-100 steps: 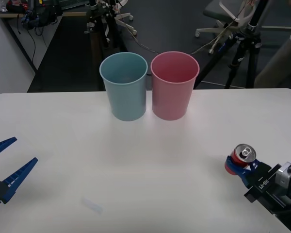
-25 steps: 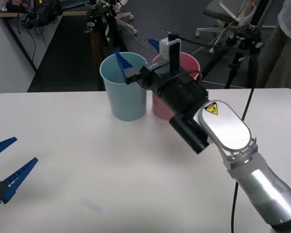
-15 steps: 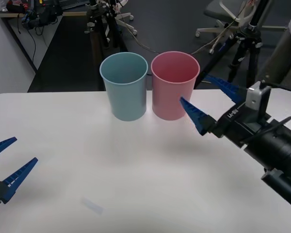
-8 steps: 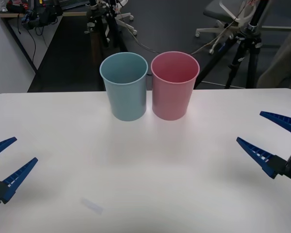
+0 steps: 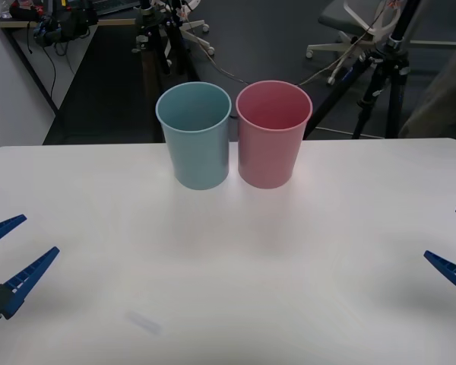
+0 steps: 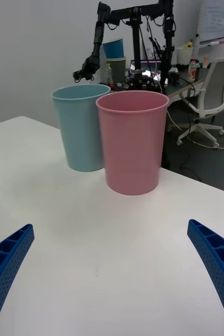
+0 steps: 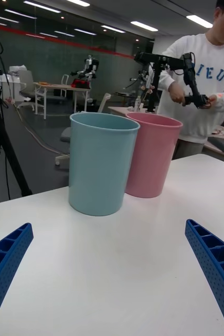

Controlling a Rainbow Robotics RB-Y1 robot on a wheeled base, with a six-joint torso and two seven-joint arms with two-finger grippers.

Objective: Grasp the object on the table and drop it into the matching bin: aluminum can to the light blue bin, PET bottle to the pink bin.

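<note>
The light blue bin [image 5: 194, 144] and the pink bin [image 5: 272, 141] stand side by side at the far middle of the white table [image 5: 228, 258], blue on the left. The aluminum can is out of view. My left gripper [image 5: 39, 234] hovers open and empty over the table's left edge. My right gripper [image 5: 442, 234] is open and empty at the right edge. The right wrist view has the pink bin [image 6: 132, 142] nearer than the light blue bin [image 6: 83, 128], beyond my right gripper [image 6: 109, 226]. Past my left gripper [image 7: 108, 226], the light blue bin [image 7: 101, 163] stands in front of the pink bin [image 7: 153, 157].
A faint small mark [image 5: 144, 323] lies on the table near the front left. Behind the table are a black tripod [image 5: 384, 68], an office chair [image 5: 349, 23] and dark floor. Broad bare tabletop lies between both grippers and the bins.
My right arm, earlier shut on the red can and then reaching over the light blue bin, has pulled back to the right edge with open, empty fingers. The left arm has not moved.
</note>
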